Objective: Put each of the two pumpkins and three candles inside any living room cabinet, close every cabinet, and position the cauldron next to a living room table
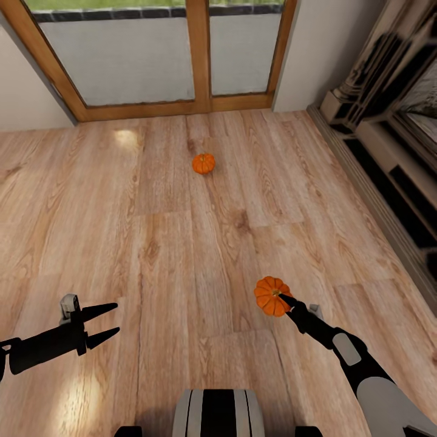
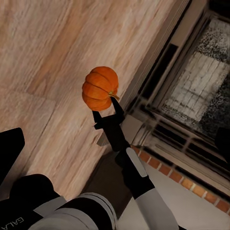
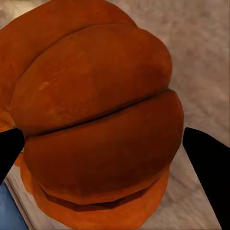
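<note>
the right gripper [image 1: 284,301] pinches one pumpkin [image 1: 272,295] between its fingertips, holding it up above the wooden floor [image 1: 152,243]; the right wrist view shows the orange ribbed body close up between the two dark fingers [image 3: 211,177]. the second pumpkin [image 1: 203,163] sits on the floor farther ahead, near the glass door [image 1: 200,54] and well apart from both arms. the left gripper [image 1: 103,325] hangs spread and holds nothing. a fireplace surround [image 1: 388,121] runs along the right wall.

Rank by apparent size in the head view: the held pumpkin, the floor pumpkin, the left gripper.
1. left gripper
2. held pumpkin, in the right gripper
3. floor pumpkin, though it sits farther away, so it may match the held one.
</note>
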{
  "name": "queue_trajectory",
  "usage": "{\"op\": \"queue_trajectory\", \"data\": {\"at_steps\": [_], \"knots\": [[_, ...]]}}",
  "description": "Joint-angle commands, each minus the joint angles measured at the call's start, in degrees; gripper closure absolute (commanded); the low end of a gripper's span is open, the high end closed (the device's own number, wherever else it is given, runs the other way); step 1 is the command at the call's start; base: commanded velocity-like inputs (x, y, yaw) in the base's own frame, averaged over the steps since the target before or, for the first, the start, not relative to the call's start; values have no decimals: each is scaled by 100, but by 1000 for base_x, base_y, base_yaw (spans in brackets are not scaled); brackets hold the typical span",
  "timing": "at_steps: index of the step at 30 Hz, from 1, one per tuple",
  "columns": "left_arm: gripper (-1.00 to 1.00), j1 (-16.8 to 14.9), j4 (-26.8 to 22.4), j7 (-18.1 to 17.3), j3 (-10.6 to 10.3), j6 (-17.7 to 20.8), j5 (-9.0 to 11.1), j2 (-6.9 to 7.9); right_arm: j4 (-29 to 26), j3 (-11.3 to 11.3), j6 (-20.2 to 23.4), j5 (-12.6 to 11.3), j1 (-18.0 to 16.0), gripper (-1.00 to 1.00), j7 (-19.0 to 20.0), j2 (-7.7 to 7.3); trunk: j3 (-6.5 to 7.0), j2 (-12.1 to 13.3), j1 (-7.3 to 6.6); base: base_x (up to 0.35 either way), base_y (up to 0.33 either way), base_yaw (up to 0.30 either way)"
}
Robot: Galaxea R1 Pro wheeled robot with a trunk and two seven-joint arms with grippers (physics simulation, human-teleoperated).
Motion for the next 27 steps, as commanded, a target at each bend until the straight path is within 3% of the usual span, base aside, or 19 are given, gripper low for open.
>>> {"op": "queue_trajectory", "data": {"at_steps": [1, 5, 7, 10, 11, 12, 14, 19, 23, 24, 27], "knots": [[-100, -3, 3, -53, 3, 15, -62, 1, -15, -24, 52, -13, -2, 100, 3, 0, 20, 0, -3, 0, 0, 0], [-100, -2, 3, -44, 0, 9, -69, 1, -42, -7, 115, -10, -5, 100, -1, -5, 108, 6, -13, 0, 0, 0], [-100, -2, 3, -39, 1, 6, -71, 1, -542, 50, 214, -1, 24, 100, -1, 9, 153, 8, -19, 0, 0, 0], [-100, -3, 3, -6, 9, -1, -100, 8, -1710, 478, 510, -3, 419, 100, -3, 18, 219, 12, -26, 0, 0, 0], [-100, -3, 3, 26, 13, -1, -148, 8, -1907, 516, 578, -8, 488, 100, -4, 20, 241, 14, -29, 0, 0, 0], [-100, -3, 3, 79, 21, -2, -260, 5, -2504, 598, 813, -20, 701, 100, -27, 24, 264, 15, -31, 0, 0, 0], [-100, -3, 3, 145, 32, -6, -462, 2, -3263, 657, 1238, -29, 990, 100, -51, 35, 308, 18, -37, 0, 0, 0], [-100, -13, -1, 372, 31, -42, -667, 1, -4231, 672, 1814, -26, 1245, 100, -62, 45, 419, 25, -50, 0, 0, 0], [-100, -21, -5, 1189, 29, -291, -992, -53, -4440, 662, 1926, -1, 1306, 100, -62, 36, 507, 30, -60, 0, 0, 0], [-100, -48, -20, 1629, 29, -459, -1127, -92, -4461, 667, 1938, 7, 1313, 100, -64, 36, 529, 31, -62, 0, 0, 0], [-100, -89, -43, 2581, 27, -731, -1261, -270, -4458, 683, 1940, 17, 1318, 100, -91, 43, 596, 35, -70, 0, 0, 0]]}}
